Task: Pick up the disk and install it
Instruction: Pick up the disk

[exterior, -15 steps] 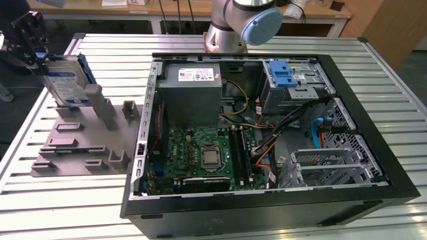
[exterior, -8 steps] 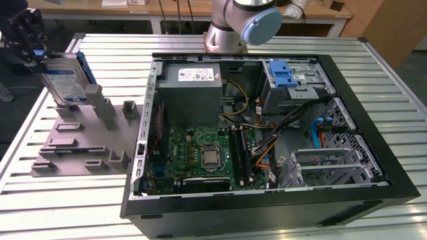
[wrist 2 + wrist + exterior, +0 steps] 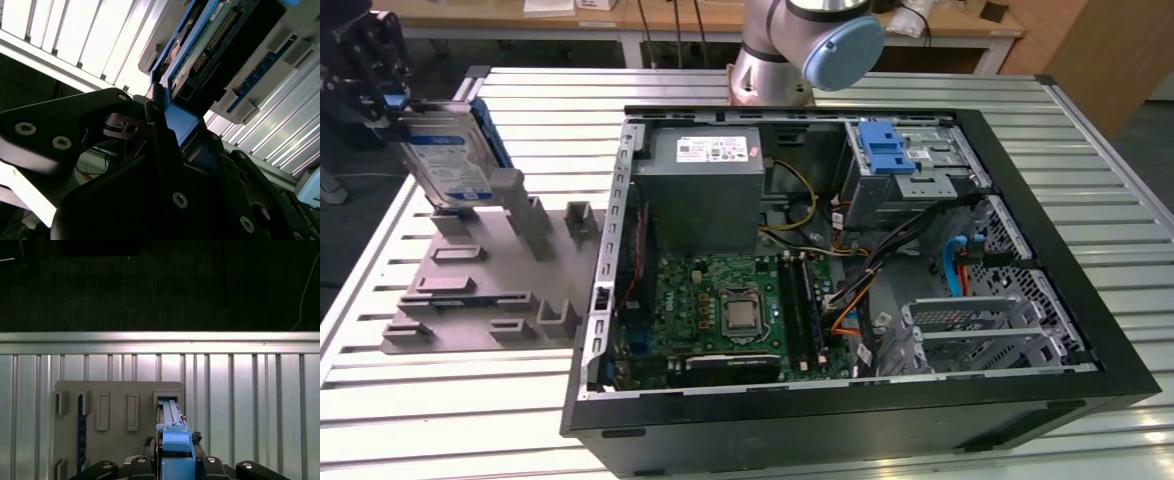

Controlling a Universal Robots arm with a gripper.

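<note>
The disk (image 3: 444,158) stands on edge at the exterior view's far left, silver with a blue-and-white label and a blue carrier frame. Its lower edge is at the upright slots of the grey holder plate (image 3: 467,295); I cannot tell whether it touches them. My gripper (image 3: 387,98) is shut on its upper end. In the first wrist view the disk (image 3: 173,432) appears edge-on between the fingers (image 3: 142,462), over a slot of the holder plate (image 3: 117,412). In the second wrist view the disk's blue frame (image 3: 186,122) and circuit-board side (image 3: 212,37) run away from the gripper.
An open black computer case (image 3: 1067,330) lies on the slatted metal table (image 3: 440,420), with a grey power supply box (image 3: 707,185), a motherboard (image 3: 734,310), a drive bay with a blue latch (image 3: 887,150) and metal drive cages (image 3: 974,330). The arm's base (image 3: 787,50) stands behind it.
</note>
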